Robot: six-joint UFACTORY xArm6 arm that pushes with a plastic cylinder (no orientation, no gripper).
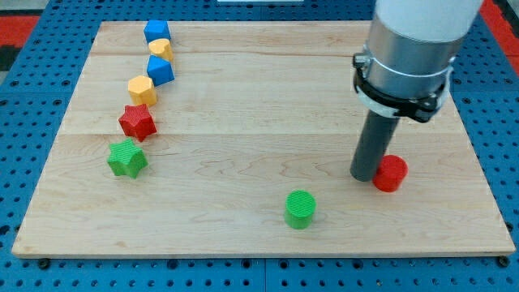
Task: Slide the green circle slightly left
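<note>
Pale wooden planks make up our surface point(243, 89), which rests on a blue pegboard base. We carry no pincer at all, only a straight dark rod, so nothing can be spread or pressed together; our tip point(364, 176) stands on the wood in the right half of the view, touching or just beside the left flank of the red circle point(390, 173).

Our target, the green circle point(300, 209), sits near the view's bottom edge, a little right of centre. From our tip it lies down and to the left, close but clearly apart. That matters most: a leftward push needs contact on the circle's right face, and we are already on that side, only too high in the view. We judge the coming move as a drop towards the view's bottom until level with the circle, then a short sweep left.

Well apart along the view's left runs a curved line of blocks: blue cube point(156, 32), yellow block point(161, 49), blue triangle point(160, 70), yellow hexagon point(142, 89), red star point(137, 122), green star point(126, 158). None stands in the path.
</note>
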